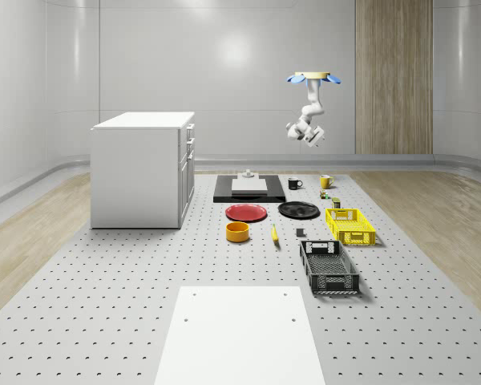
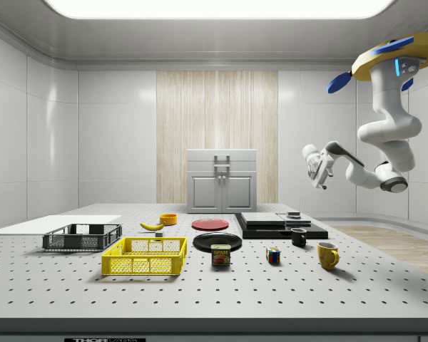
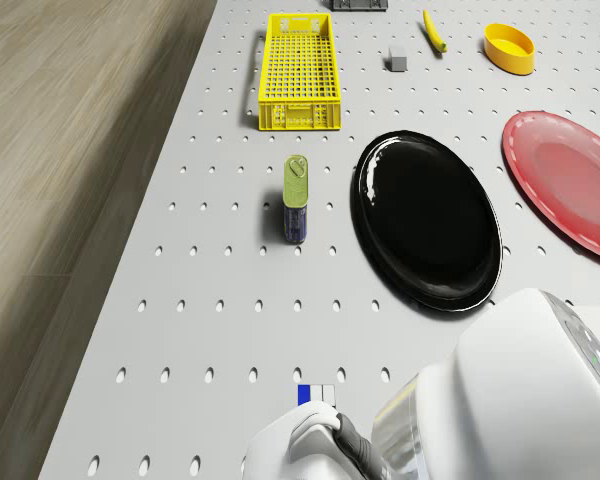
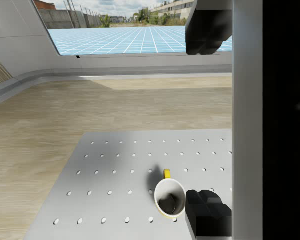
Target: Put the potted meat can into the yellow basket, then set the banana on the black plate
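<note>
The drone hovers high above the table's far end near the yellow mug [image 4: 170,198], gripper [image 2: 318,168] fingers apart and empty, while the potted meat can [image 2: 220,255] stands upright well below, just beside the yellow basket [image 2: 144,256].

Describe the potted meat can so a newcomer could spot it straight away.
Start at the yellow basket on the perforated table, then look to the black plate beside it. The potted meat can stands upright just in front of the black plate in the side view. It is a small tin with a blue SPAM label, unlike the multicoloured cube nearby.
</note>
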